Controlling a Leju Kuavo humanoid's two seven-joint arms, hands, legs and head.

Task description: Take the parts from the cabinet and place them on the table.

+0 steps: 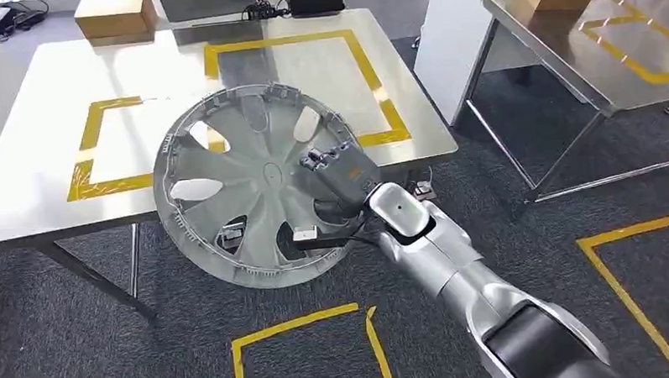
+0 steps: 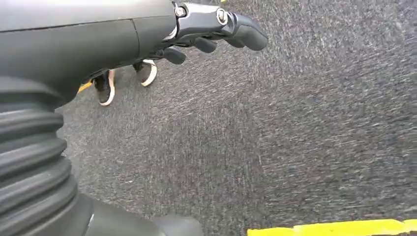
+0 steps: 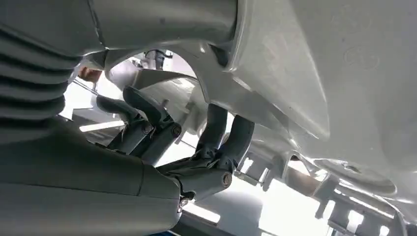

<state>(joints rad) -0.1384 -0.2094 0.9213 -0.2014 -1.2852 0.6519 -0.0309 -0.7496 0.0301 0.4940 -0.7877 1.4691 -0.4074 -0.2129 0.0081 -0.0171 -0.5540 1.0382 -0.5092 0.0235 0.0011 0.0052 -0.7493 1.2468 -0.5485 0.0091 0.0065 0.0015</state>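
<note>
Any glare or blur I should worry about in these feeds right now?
Head view: sharp, with soft glare on the table. Left wrist view: carpet streaked by motion blur. Right wrist view: washed-out backlight behind the right hand gripping the wheel cover.

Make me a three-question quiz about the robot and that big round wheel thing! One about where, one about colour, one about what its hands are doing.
1. Where is the wheel cover?
A. lying flat on the floor
B. held up over the near edge of the table
C. inside a box

2. What colour is the tape on the table?
A. yellow
B. blue
C. red

3. What is the left hand doing?
A. holding the wheel cover
B. holding nothing, above the carpet
C. pressing a button

Answers:
1 B: it tilts across the table's edge, gripped by the right hand.
2 A: the taped squares are yellow.
3 B: its fingers are empty over grey carpet.
</note>
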